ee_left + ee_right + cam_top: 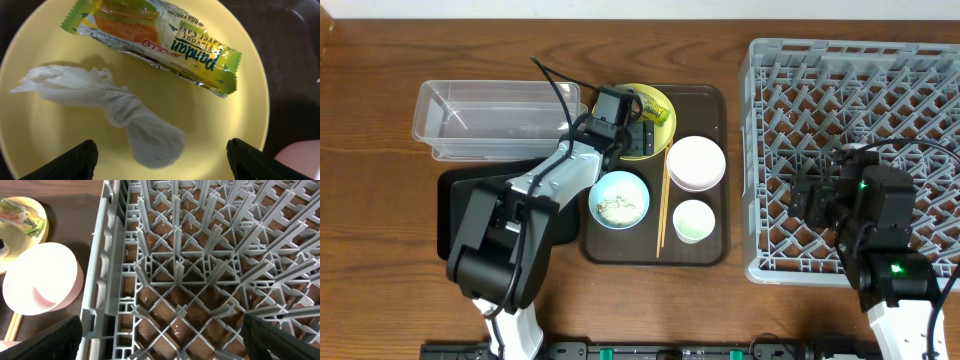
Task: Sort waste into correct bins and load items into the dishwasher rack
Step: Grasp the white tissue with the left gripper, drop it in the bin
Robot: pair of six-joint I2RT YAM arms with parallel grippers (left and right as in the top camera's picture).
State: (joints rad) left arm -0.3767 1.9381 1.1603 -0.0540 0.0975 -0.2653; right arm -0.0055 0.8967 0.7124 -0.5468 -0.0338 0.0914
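My left gripper (160,157) is open just above the round yellow plate (60,135), over a crumpled white tissue (125,112). The yellow-green snack wrapper (165,42) lies on the plate beyond the tissue. In the overhead view the left gripper (620,125) hovers over the plate (660,100) on the brown tray. The light blue bowl (619,199) holds rice scraps. The pinkish-white bowl (696,163), the white cup (693,221) and the chopsticks (661,205) lie on that tray. My right gripper (160,340) is open and empty over the left part of the grey dishwasher rack (880,70).
The clear tub (495,118) stands at the back left. The black tray (455,215) lies in front of it, mostly under my left arm. The dark brown serving tray (710,250) sits between the bins and the rack. The rack wall (100,280) is next to the pinkish-white bowl (42,280).
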